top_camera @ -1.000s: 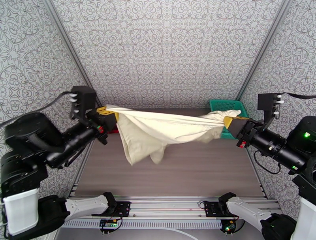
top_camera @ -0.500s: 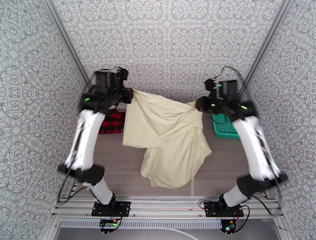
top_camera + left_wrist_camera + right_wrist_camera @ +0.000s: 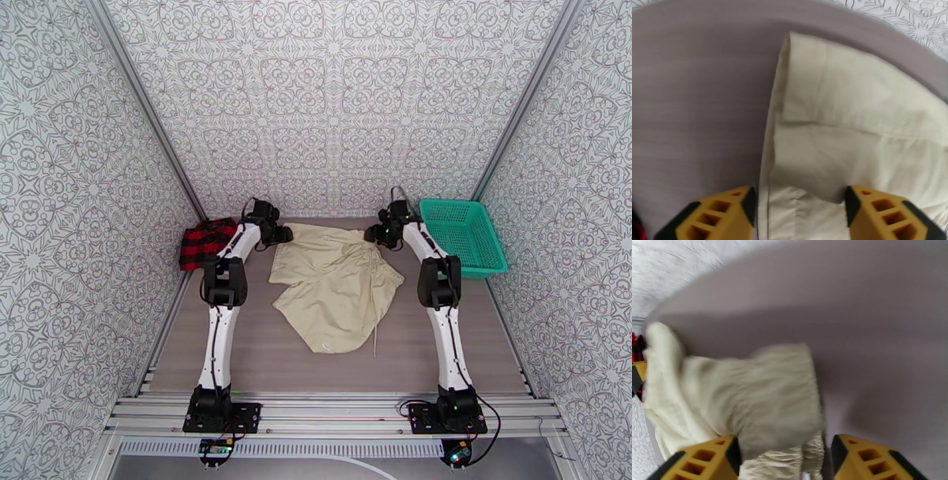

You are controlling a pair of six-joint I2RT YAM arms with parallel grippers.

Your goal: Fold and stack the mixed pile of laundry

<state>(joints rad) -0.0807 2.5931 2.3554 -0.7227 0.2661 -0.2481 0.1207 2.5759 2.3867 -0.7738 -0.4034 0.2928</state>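
The cream-beige garment (image 3: 336, 284) of the mixed laundry pile lies spread on the table (image 3: 261, 355), a drawstring trailing toward the near edge. My left gripper (image 3: 283, 234) is low at its far left corner and my right gripper (image 3: 371, 234) is at its far right corner. In the left wrist view the gripper (image 3: 800, 197) stands open, its yellow fingers (image 3: 719, 217) straddling the cloth's hemmed edge (image 3: 853, 118). The right gripper (image 3: 784, 453) is also open over the gathered waistband (image 3: 750, 398). The red-and-black checked shirt (image 3: 204, 243) lies folded at the far left.
A teal mesh basket (image 3: 462, 233) sits at the far right corner, just right of the right arm. Patterned walls close in the back and both sides. Bare table runs along the near side, in front of the garment.
Both arms swung from raised, with the cream garment stretched between them, out to the far side and down. The garment now lies on the table and both grippers have opened.
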